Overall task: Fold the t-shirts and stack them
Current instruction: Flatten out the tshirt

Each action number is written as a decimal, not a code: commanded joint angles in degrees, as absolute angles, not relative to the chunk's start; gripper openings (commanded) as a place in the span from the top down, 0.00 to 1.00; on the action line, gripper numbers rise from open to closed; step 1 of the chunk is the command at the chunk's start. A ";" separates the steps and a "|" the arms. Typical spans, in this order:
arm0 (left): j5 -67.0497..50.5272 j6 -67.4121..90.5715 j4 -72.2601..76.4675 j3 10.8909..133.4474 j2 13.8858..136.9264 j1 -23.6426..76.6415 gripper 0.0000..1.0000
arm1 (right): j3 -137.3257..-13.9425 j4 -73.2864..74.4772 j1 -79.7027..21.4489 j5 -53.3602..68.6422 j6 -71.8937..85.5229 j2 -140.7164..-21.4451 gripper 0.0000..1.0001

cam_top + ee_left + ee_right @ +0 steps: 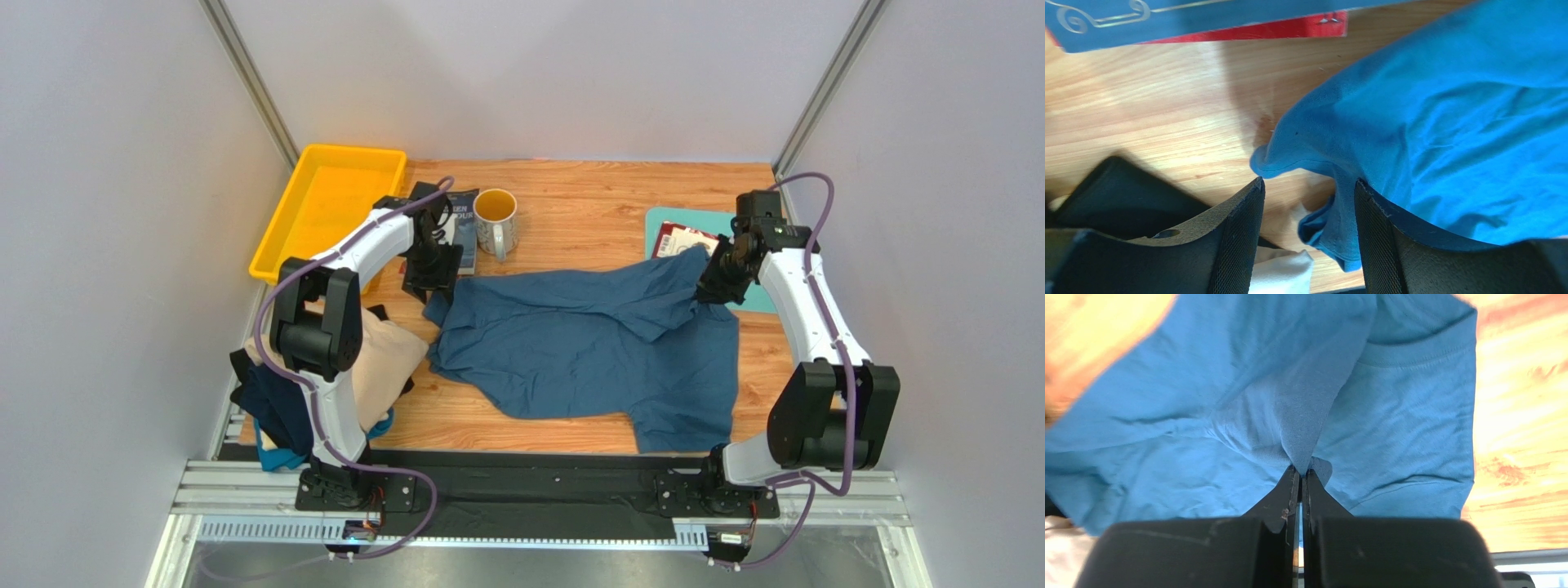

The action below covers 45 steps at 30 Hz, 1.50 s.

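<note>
Pinched in pressed-together right end effector: fold of teal-blue t-shirt. Between fingers of spread left end effector: its hem, over tabletop.

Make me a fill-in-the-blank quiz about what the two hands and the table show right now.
The right hand is ___ on the shirt.
The left hand is ___ around the shirt's edge.
The tray is coloured ___.
The mug stands ___.
Missing words: shut; open; yellow; upright.
</note>
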<state>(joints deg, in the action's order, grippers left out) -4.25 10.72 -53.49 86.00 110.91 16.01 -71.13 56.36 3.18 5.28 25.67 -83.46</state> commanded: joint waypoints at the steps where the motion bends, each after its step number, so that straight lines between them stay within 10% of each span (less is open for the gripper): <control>1: -8.70 12.30 -54.49 84.91 105.48 15.91 0.38 | -76.11 58.80 3.16 6.68 26.01 -84.11 1.00; 45: -6.68 11.60 -47.55 71.80 99.49 17.58 0.40 | -76.55 57.92 3.78 9.58 25.40 -88.24 1.00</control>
